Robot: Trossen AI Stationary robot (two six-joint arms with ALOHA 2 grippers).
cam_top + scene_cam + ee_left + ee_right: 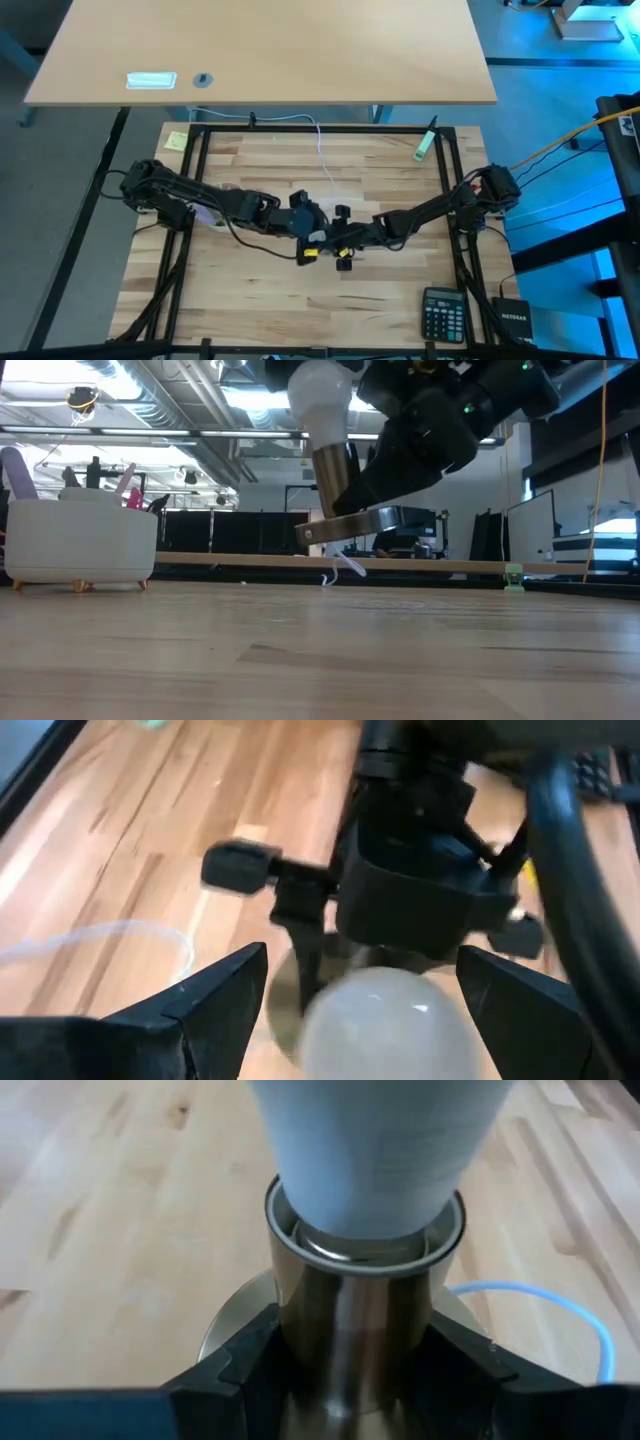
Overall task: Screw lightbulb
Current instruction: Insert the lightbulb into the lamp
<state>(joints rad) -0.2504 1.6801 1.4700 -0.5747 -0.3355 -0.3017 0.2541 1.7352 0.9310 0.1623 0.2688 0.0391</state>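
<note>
The white frosted lightbulb (320, 400) sits with its base in the silvery socket's barrel (335, 480), above the socket's round disc (365, 523). In the low view both hang tilted above the table, and the thin white cord (345, 565) trails from the disc. My right gripper (335, 243) is shut on the socket (355, 1335). My left gripper (303, 215) is open. Its two fingers (225, 1000) stand on either side of the bulb's round end (390, 1020). My right gripper pinches the socket's barrel (300, 1320) between its two fingers, one on each side, below the rim that holds the bulb. The socket is lifted clear of the table and tilted, with the bulb on top. I cannot tell whether my left gripper touches the bulb.
A black calculator (443, 312) and a black box (514, 318) lie at the near right corner. A green object (424, 146) lies at the far right, and a yellow note (176, 140) at the far left. A white container (80, 545) stands on the table.
</note>
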